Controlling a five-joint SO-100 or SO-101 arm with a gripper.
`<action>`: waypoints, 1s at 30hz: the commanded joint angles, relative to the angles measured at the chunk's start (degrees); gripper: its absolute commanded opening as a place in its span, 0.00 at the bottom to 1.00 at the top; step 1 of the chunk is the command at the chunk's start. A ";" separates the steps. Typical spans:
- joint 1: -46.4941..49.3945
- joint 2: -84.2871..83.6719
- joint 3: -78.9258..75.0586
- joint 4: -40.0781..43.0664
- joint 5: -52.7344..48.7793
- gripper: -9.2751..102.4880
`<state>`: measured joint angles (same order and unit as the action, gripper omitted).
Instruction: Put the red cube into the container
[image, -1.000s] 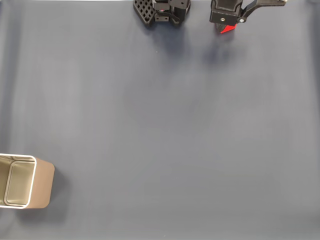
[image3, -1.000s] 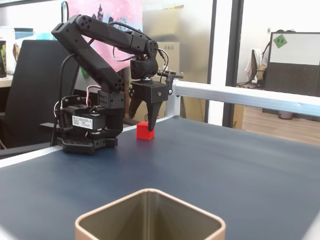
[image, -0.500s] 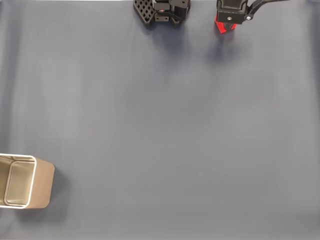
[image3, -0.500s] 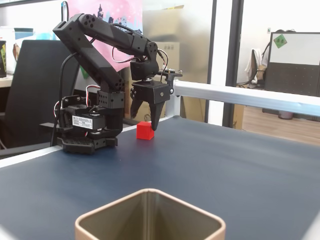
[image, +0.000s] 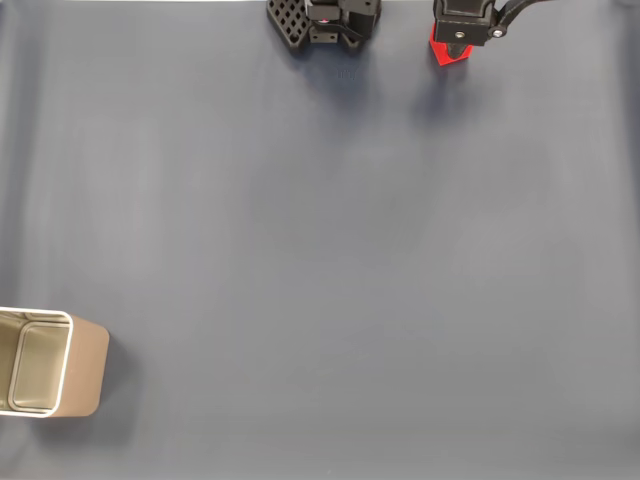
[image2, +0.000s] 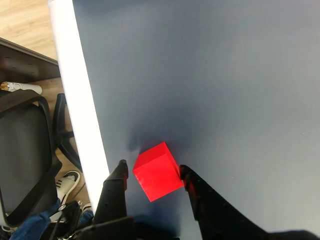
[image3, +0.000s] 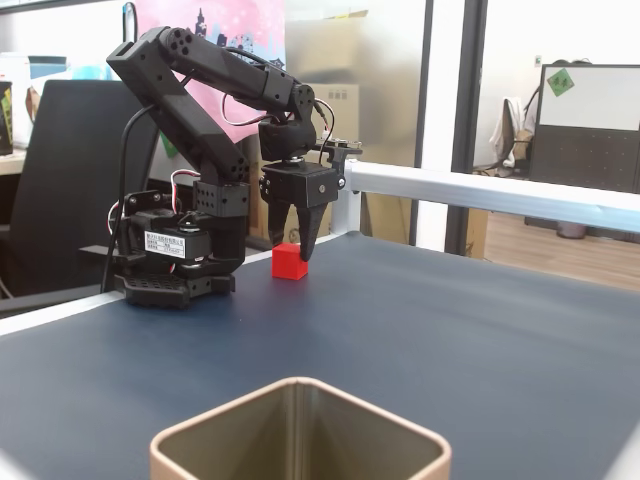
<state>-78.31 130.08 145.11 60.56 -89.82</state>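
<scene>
Spreading wide across both fixed views is the dark blue table (image: 330, 260), its mat bare through the middle. Up at the far edge stands the black arm (image3: 200, 110), its base (image: 322, 22) planted at the top of a fixed view, elbow folded high and the wrist pointing straight down. Down in the lower left corner of that top-down picture sits the container (image: 85, 365), a tan tin with a pale rim and a dull grey inside, upright and open at the top; its rounded rim (image3: 300, 390) looms at the bottom of the low fixed view. It is well apart from the arm. Now the gripper (image2: 152, 172): lowered to the mat, fingers (image2: 116, 187) parted and straddling the red cube (image2: 156, 171). The wrist view shows one black finger on each side of the cube, just beside its faces, but I cannot tell whether they press on it. The cube rests on the mat close to the white table edge (image2: 82, 120), turned at an angle to the fingers.
</scene>
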 joint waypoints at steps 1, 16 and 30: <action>0.44 0.79 -0.97 0.97 -0.44 0.28; 2.46 1.14 -1.76 2.11 -2.11 0.15; 10.90 -0.26 -5.62 2.72 -2.29 0.11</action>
<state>-70.05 129.99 143.88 62.58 -91.58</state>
